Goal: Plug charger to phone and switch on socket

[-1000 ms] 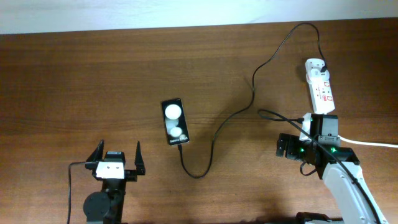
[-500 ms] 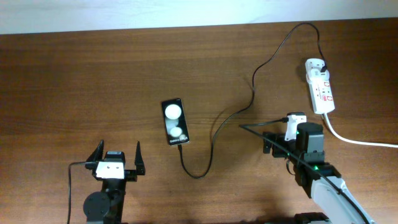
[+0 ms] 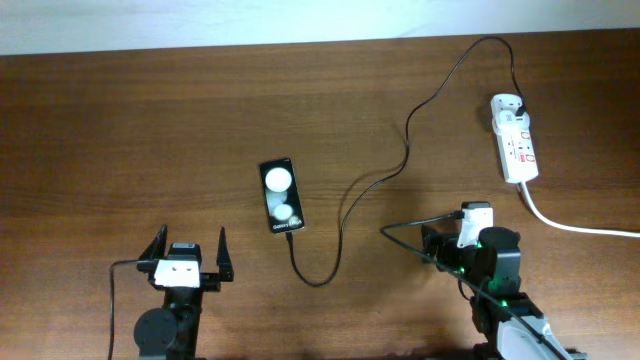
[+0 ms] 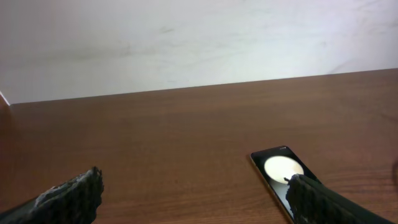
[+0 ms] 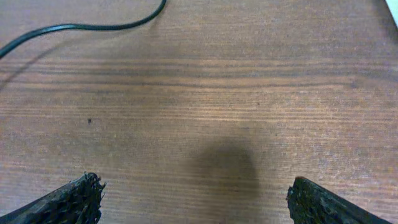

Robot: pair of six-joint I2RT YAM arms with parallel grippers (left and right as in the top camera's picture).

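The black phone (image 3: 281, 195) lies flat at mid table, its two white spots up. It also shows in the left wrist view (image 4: 277, 171). The thin black charger cable (image 3: 343, 215) meets the phone's near end, loops round and runs to its black plug (image 3: 520, 102) in the far end of the white socket (image 3: 514, 140). My left gripper (image 3: 190, 245) is open and empty, near and left of the phone (image 4: 193, 180). My right gripper (image 3: 410, 240) is open and empty over bare wood (image 5: 196, 186), near and left of the socket. The cable crosses the top left of the right wrist view (image 5: 81, 26).
The socket's thick white cord (image 3: 580, 228) runs from its near end off the right edge of the table. A pale wall (image 4: 199, 37) stands behind the table's far edge.
My right arm has drawn back from the socket, moving a little to the left. The left arm, phone, cable and socket have not moved.
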